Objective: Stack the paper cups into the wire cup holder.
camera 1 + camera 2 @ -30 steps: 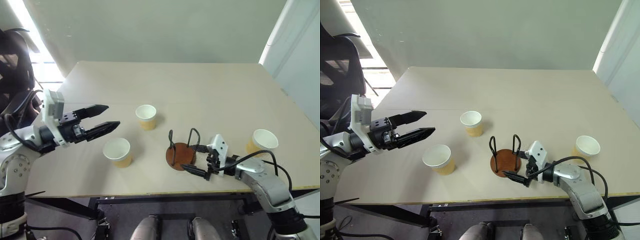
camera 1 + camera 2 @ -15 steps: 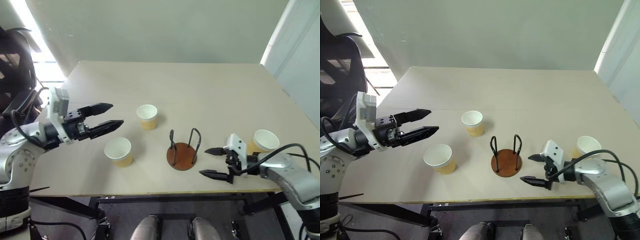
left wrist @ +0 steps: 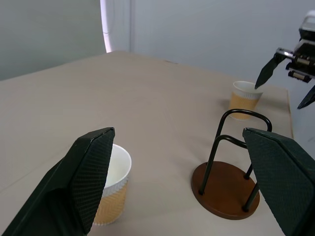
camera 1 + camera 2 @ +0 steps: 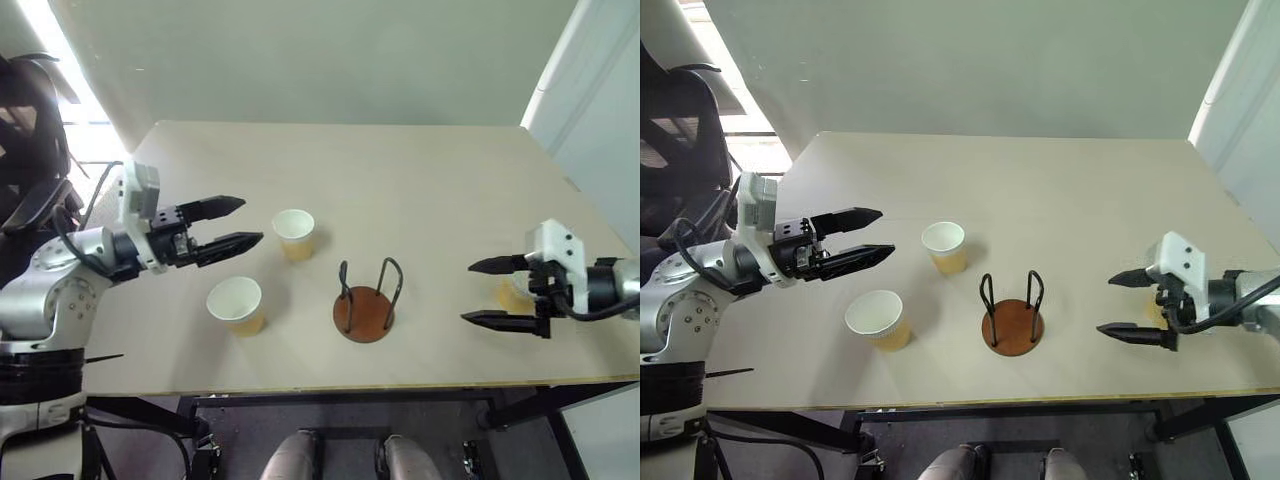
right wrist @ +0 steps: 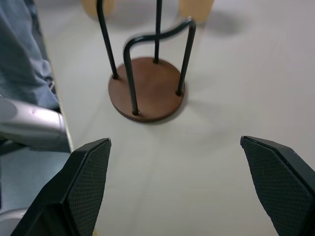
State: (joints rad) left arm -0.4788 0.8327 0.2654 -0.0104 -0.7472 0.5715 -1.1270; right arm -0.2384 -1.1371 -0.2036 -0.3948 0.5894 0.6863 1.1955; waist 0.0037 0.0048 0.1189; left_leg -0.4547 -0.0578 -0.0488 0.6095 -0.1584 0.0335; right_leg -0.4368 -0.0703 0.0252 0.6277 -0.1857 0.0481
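Three paper cups stand upright on the table: one (image 4: 293, 233) near the middle, one (image 4: 236, 305) nearer the front edge, and one (image 3: 244, 98) at the right, mostly hidden behind my right gripper in the head views. The wire cup holder (image 4: 365, 308), a brown disc with two black loops, stands empty between them. My left gripper (image 4: 250, 220) hovers open and level just left of the middle cup, holding nothing. Open and empty too, my right gripper (image 4: 467, 293) hangs above the table right of the holder, its fingers in front of the right cup.
The pale wooden table (image 4: 400, 180) is bare across its far half. Its front edge runs just below the holder and the front cup. A black chair (image 4: 25, 110) stands off the table's left side.
My right gripper has swung up and to the right, away from the holder's base, to in front of the right cup. The left gripper has edged slightly towards the middle cup.
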